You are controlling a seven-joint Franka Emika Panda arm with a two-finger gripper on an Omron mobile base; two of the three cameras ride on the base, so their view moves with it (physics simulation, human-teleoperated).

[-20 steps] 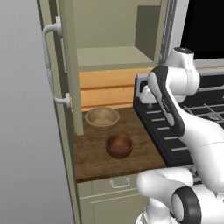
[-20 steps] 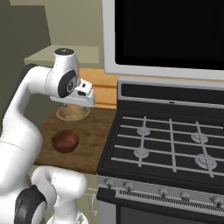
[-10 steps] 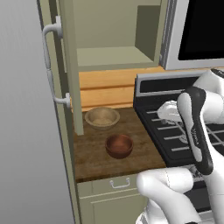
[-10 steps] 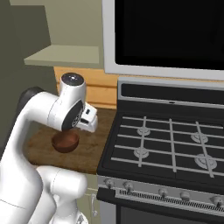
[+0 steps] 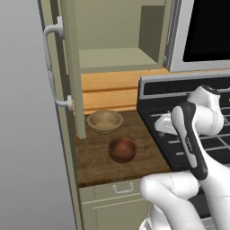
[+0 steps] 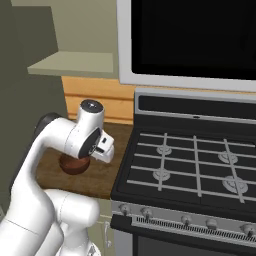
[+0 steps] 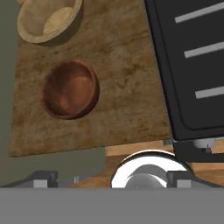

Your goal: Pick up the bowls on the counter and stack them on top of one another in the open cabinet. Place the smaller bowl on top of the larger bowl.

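The smaller bowl sits upright on the counter, near its front, and the larger bowl rests behind it toward the cabinet door, the two apart. The open cabinet stands above them with its shelf bare. The gripper hangs over the seam between counter and stovetop, above and beside the smaller bowl, touching nothing; whether its jaws are spread or closed I cannot tell.
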